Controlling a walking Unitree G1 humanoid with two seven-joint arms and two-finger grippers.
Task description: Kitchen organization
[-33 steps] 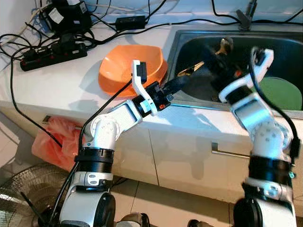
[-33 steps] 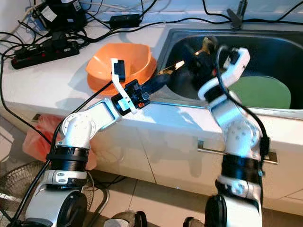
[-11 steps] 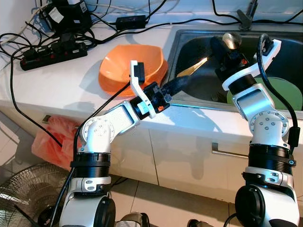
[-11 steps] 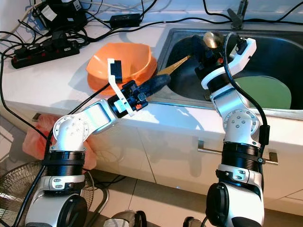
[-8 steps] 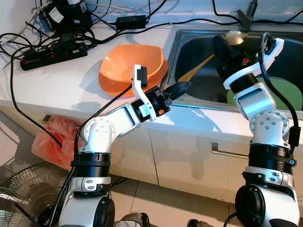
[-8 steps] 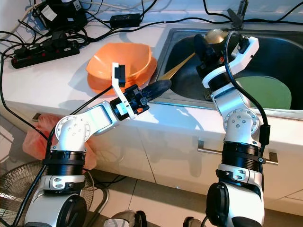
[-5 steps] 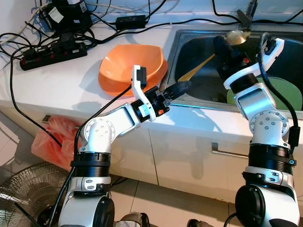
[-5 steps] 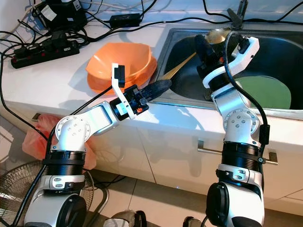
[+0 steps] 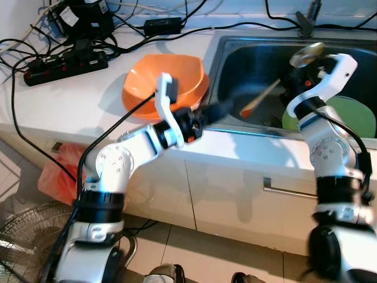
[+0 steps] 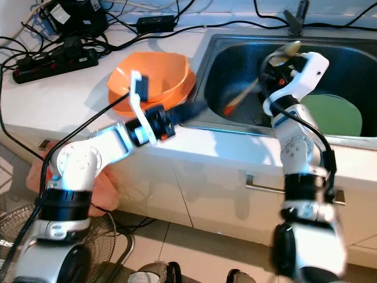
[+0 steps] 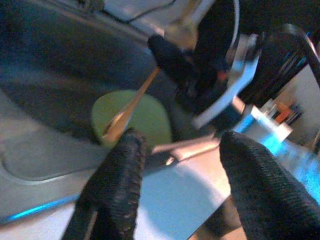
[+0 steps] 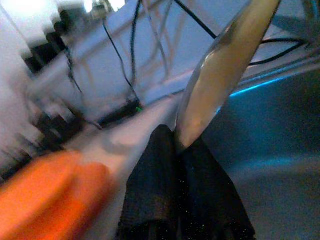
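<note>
Over the sink point(image 9: 235, 65), right end effector point(image 9: 293, 73) clamps a spoon point(image 9: 277, 85), bowl up, handle slanting down-left

An orange bowl point(image 9: 166, 83) sits on a white counter point(image 9: 70, 103), beside a dark steel-grey sink point(image 9: 247, 65) holding a pale green plate point(image 9: 353, 115). The spoon point(image 10: 259, 82) is brassy gold — its bowl shiny, its handle tipped orange-red. Both grippers — left point(image 11: 180, 165) and right point(image 12: 180, 160) — have black fingers on silver arms. Black cables point(image 9: 88, 35) and a black power strip point(image 9: 65, 68) lie behind; a red-orange bag point(image 9: 59, 177) hangs below.
</note>
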